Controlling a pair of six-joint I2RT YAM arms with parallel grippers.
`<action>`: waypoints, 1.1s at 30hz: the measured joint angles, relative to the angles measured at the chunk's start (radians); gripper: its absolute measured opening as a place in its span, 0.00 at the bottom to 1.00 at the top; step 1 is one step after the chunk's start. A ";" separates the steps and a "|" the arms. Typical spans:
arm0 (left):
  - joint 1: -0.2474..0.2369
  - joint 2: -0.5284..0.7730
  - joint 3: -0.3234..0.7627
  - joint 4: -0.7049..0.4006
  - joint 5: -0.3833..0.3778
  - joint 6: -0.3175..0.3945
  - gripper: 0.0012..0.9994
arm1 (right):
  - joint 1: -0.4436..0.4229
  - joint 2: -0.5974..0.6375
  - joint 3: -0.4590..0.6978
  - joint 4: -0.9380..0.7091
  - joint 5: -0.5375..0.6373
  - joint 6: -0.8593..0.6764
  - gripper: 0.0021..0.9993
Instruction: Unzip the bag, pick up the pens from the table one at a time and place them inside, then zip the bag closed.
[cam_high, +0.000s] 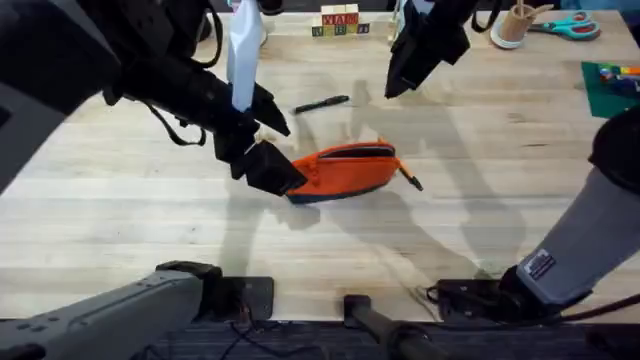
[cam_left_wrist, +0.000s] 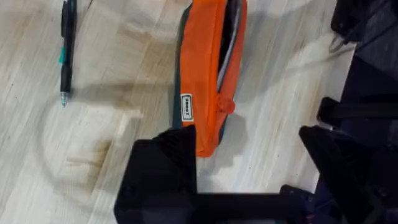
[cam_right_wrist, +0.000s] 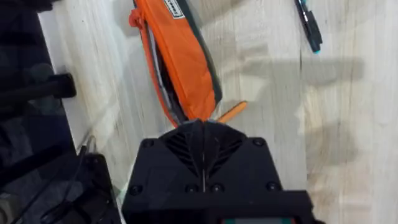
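Left gripper (cam_high: 275, 170) sits at the left end of the bag (cam_high: 345, 170), its fingers open, not clamping it; right gripper (cam_high: 392, 88) hangs far right, fingers pressed together. Bag lies mid-table (cam_high: 120, 220), zip partly open. Black pen (cam_high: 322, 103) lies just beyond it

One orange bag (cam_high: 345, 170) at frame centre — two pens: a black pen (cam_high: 321, 103) above it, an orange pen (cam_high: 409, 178) at its right end. Two grippers — left (cam_high: 262, 165), right (cam_high: 400, 75).
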 joint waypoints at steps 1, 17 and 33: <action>0.000 0.000 0.000 0.000 0.000 0.000 1.00 | 0.002 0.000 0.000 0.000 0.002 0.000 0.03; 0.000 0.000 0.000 0.000 0.000 0.000 1.00 | 0.011 -0.005 0.000 -0.006 0.007 -0.088 0.03; 0.000 0.000 0.000 0.021 0.000 0.000 1.00 | 0.011 -0.298 -0.101 -0.005 0.055 -0.043 0.03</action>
